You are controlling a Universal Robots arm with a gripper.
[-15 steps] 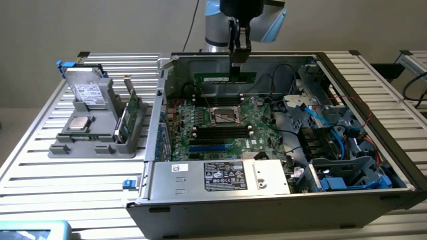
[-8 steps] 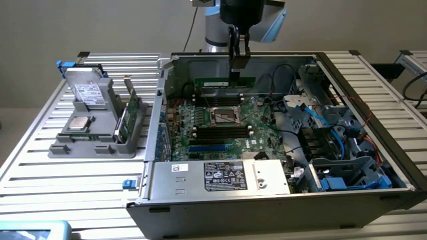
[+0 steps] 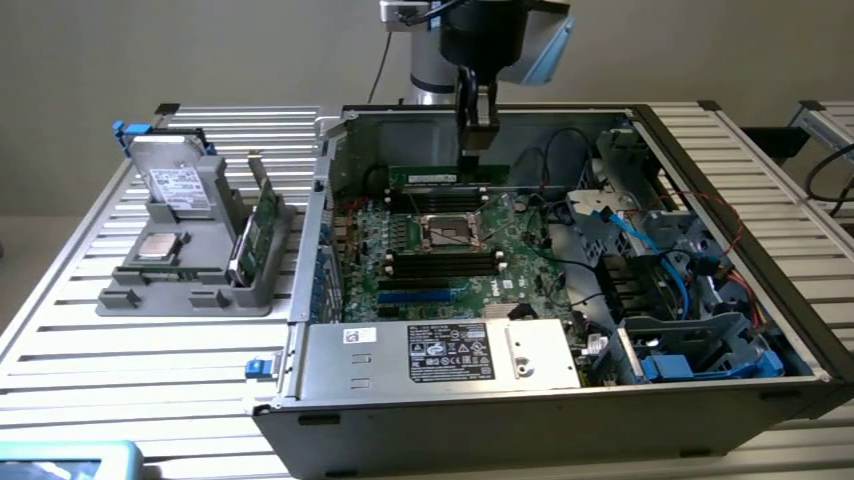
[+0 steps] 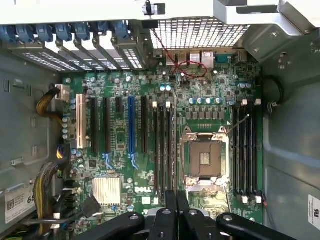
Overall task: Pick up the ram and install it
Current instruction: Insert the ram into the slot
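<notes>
The ram [image 3: 447,178], a slim green stick with a white label, stands on its long edge over the black slots behind the CPU socket [image 3: 451,232] of the motherboard [image 3: 514,285]. My gripper [image 3: 471,158] comes straight down onto its upper edge and is shut on it. In the wrist view the closed fingertips [image 4: 171,200] sit in line with the ram [image 4: 173,150], seen edge-on as a thin strip among the long slots beside the socket [image 4: 204,159]. How deep the ram sits in its slot is hidden.
The motherboard lies inside an open computer case [image 3: 747,385] with tall walls. A labelled metal box [image 3: 447,352] is at its front, blue cables [image 3: 627,235] on the exterior view's right. A grey holder [image 3: 160,295] with a wider green card [image 3: 267,215] stands on the exterior view's left.
</notes>
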